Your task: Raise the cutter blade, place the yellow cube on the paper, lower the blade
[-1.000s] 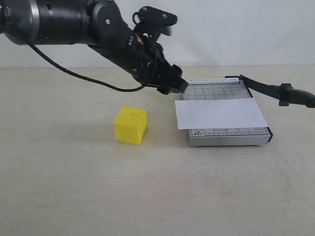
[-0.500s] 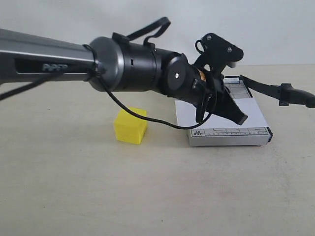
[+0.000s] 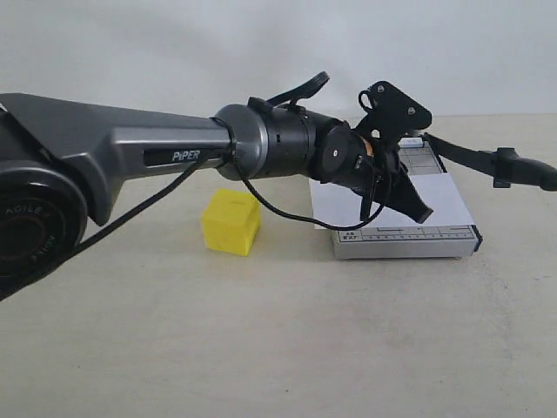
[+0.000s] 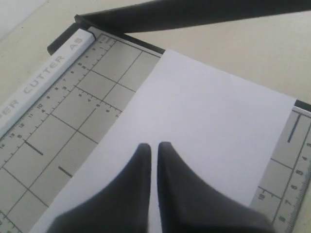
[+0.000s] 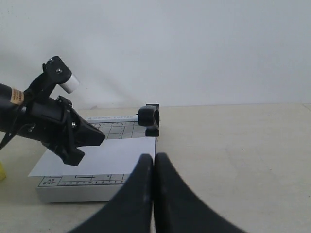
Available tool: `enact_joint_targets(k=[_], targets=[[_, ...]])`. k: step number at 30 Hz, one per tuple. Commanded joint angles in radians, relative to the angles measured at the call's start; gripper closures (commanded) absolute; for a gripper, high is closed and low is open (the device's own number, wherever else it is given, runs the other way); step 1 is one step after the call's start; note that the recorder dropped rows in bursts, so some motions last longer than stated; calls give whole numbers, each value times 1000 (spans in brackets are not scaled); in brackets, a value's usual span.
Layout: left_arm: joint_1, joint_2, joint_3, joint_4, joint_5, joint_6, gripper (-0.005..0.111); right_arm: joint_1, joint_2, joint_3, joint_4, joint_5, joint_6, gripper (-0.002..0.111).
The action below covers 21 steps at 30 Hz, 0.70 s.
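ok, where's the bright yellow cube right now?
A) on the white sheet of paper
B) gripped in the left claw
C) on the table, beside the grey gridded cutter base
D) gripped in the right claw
C: the bright yellow cube sits on the table, apart from the grey gridded cutter base, while the left claw is shut and empty over the white sheet of paper.
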Motion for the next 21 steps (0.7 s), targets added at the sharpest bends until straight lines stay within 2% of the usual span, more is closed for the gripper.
enact_joint_targets(k=[1,21], targets=[[1,35,-34,23,2,3,102,-1,-5,0,0,-9,-1,108],[-5,86,-45,-4,-44,-35,102,-1,-5,0,0,-9,-1,108]])
